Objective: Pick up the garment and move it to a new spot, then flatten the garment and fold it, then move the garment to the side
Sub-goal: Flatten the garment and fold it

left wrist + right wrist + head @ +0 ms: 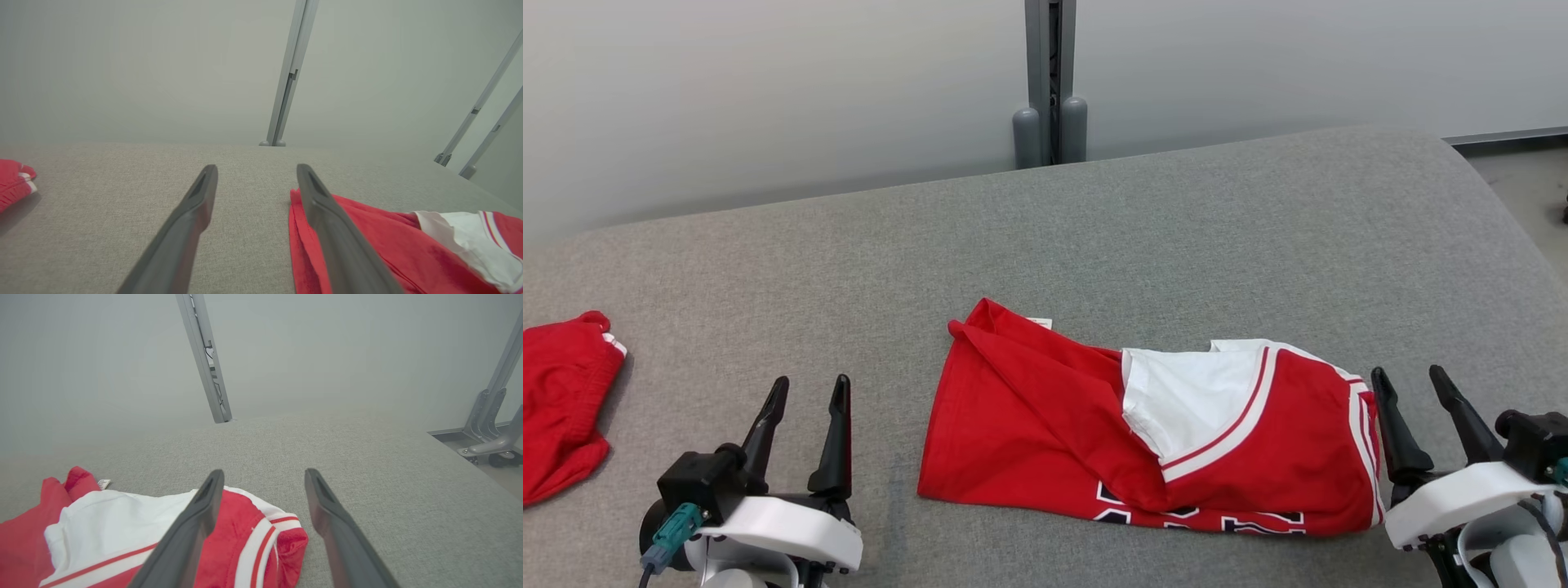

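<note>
Though the garment (1143,433) lies doubled over on the bench (1176,245) between the left pincer (812,380) and right pincer (1407,371), its layers sit skewed with white lining showing, so the fold looks half done; moving it aside seems left. Both pincers are spread and empty. The fold hides most of its lettering; a second red cloth (560,400) is cropped at the left edge.

A grey fabric-covered surface (1176,212) carries a folded red-and-white garment (1029,425) and, far left, a second red garment (560,400).
</note>
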`<state>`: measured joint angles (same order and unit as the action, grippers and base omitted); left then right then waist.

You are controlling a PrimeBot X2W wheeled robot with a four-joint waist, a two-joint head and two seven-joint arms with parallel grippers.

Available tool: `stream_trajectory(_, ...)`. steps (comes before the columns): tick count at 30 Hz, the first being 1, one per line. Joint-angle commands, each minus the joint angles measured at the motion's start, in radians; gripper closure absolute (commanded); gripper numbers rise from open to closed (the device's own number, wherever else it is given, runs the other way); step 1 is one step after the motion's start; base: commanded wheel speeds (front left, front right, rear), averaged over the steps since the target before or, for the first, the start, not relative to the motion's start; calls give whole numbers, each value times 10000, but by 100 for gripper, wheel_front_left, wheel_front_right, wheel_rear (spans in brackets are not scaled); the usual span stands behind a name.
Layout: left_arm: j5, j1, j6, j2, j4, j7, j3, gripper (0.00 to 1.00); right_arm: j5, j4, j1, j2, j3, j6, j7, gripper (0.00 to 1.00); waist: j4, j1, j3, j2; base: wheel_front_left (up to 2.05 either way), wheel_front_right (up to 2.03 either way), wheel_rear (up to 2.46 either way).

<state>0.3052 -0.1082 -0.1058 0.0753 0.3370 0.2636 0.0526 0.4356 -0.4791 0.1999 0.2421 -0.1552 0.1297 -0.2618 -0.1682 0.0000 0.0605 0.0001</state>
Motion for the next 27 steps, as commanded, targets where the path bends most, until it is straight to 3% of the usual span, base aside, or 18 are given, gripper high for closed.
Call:
stream_trajectory(1, 11, -75, -42, 9, 4, 17, -7, 0, -104, 119, -117, -47, 149, 20, -41, 0, 18, 0, 0, -1, 0, 0, 0)
stream_trajectory(7, -18, -101, -39, 17, -13, 17, -9, 0, -643, 651, -416, -577, 504, 20, -43, 0, 87, 0, 22, -1, 0, 0, 0)
stream_trajectory(16, 26, -162, 2, -21, -4, 17, 10, 0, -594, 561, -201, -556, 146, 20, 359, 0, 150, 0, 56, -1, 0, 0, 0)
stream_trajectory(27, 20, -303, -25, -47, 39, 17, 110, 0, 254, 113, 1595, -224, -1506, 20, 2761, 0, 311, 0, 251, -1, 0, 0, 0)
